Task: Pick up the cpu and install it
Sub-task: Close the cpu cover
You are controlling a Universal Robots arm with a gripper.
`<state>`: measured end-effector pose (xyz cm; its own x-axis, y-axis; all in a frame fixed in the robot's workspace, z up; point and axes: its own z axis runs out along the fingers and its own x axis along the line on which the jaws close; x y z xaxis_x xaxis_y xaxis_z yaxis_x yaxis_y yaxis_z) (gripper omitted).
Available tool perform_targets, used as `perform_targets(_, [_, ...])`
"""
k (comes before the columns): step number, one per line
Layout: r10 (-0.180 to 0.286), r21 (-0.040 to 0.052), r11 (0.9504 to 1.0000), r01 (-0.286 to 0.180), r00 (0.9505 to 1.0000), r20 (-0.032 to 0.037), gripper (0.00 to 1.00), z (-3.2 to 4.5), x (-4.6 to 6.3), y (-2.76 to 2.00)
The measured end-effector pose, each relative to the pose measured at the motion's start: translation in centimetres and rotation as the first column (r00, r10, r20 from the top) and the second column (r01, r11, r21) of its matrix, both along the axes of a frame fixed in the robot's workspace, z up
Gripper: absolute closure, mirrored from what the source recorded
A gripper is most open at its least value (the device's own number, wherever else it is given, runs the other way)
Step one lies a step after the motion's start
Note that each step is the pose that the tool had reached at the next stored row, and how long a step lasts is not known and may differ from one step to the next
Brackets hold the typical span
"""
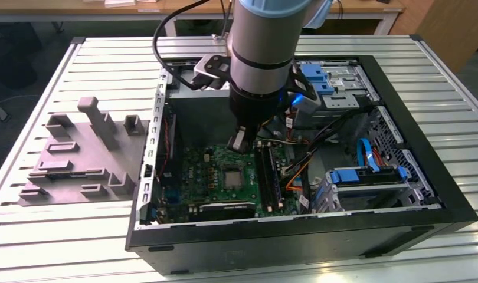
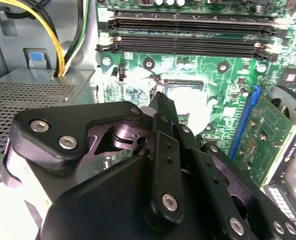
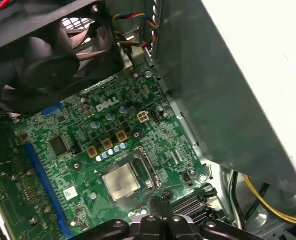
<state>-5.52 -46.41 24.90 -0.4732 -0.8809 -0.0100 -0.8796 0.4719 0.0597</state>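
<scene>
1. The gripper (image 1: pixel 237 141) hangs inside the open computer case (image 1: pixel 428 177), above the green motherboard (image 1: pixel 199 177).
2. Finger state: in the second wrist view the black fingers (image 2: pixel 163 107) come together at a narrow tip with no gap visible between them; they appear pressed together, with nothing seen held between them. In the first wrist view the fingertips (image 3: pixel 160 202) likewise form a single narrow point.
3. The cpu (image 3: pixel 121 181) lies flat in the socket frame (image 3: pixel 147 170) on the motherboard, its pale metal top facing up. It sits just beside the fingertips, apart from them, with no contact visible.
4. In the exterior view the cpu (image 1: pixel 232 175) lies on the board below the fingers.
5. The memory slots (image 2: pixel 187 42) run across the board beyond the fingertips, on the far side of the socket.
6. A grey moulded tray (image 1: pixel 81 159) rests on the slatted table (image 1: pixel 66 236), outside the case and well apart from the fingers.
</scene>
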Motion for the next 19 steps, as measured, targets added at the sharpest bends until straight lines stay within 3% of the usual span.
perform_targets(3, [0.0,-0.0084,1.0,0.0,1.0,-0.0002,0.89,0.0,-0.1,-0.17])
perform_targets(9, [0.001,-0.0102,0.9999,-0.001,1.0,-0.0001,0.89,-0.08,-0.5,-0.72])
perform_targets(14, [0.001,-0.0112,0.9999,-0.001,1.0,0.0,0.89,-0.15,-1.0,-1.59])
perform_targets(19, [0.001,-0.0126,0.9999,-0.001,1.0,0.0,0.89,-0.18,-1.4,-1.6])
